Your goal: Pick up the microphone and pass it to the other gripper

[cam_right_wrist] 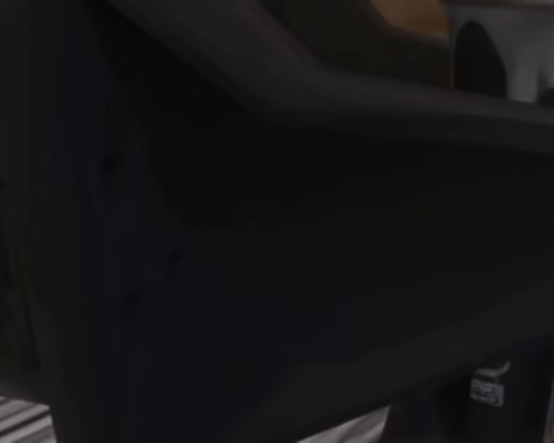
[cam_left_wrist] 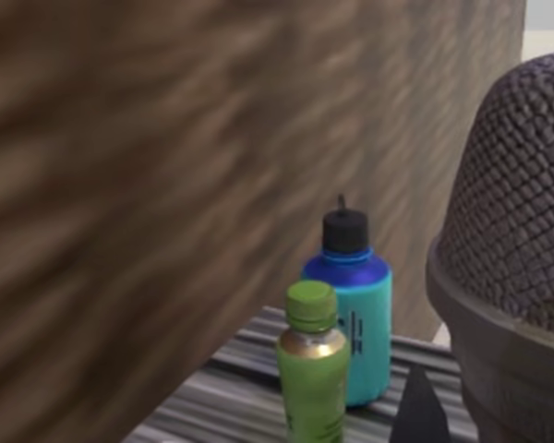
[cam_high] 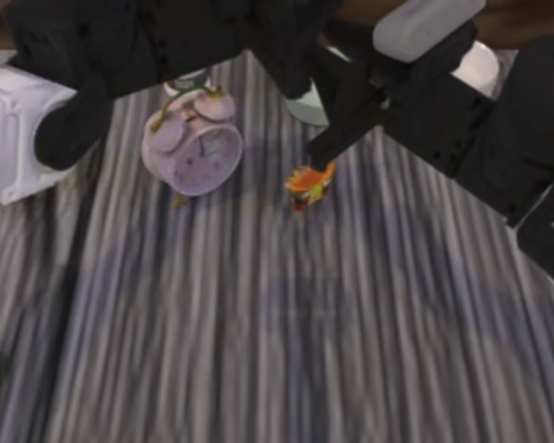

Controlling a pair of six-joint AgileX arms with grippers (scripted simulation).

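Observation:
The microphone's dark grey mesh head (cam_left_wrist: pixel 522 240) fills one side of the left wrist view, very close to the camera. Its black handle is hidden, and the microphone does not show in the top view. There my left arm (cam_high: pixel 120 46), with its white boxy segment (cam_high: pixel 9 129), reaches along the back of the table. Its gripper (cam_high: pixel 291 65) is lost in the black mass at the back middle. My right arm (cam_high: pixel 485 120), with the pale-grey capsule segment (cam_high: pixel 425 28), comes in from the right and meets it there. The right wrist view is dark.
A pink alarm clock (cam_high: pixel 192 143) lies at the back left of the striped table, with a small orange toy (cam_high: pixel 309 183) near the middle. A green bottle (cam_left_wrist: pixel 312 369) and a blue bottle (cam_left_wrist: pixel 351 309) stand by the brown wall. A slim black part (cam_high: pixel 337 129) juts from the right arm toward the toy.

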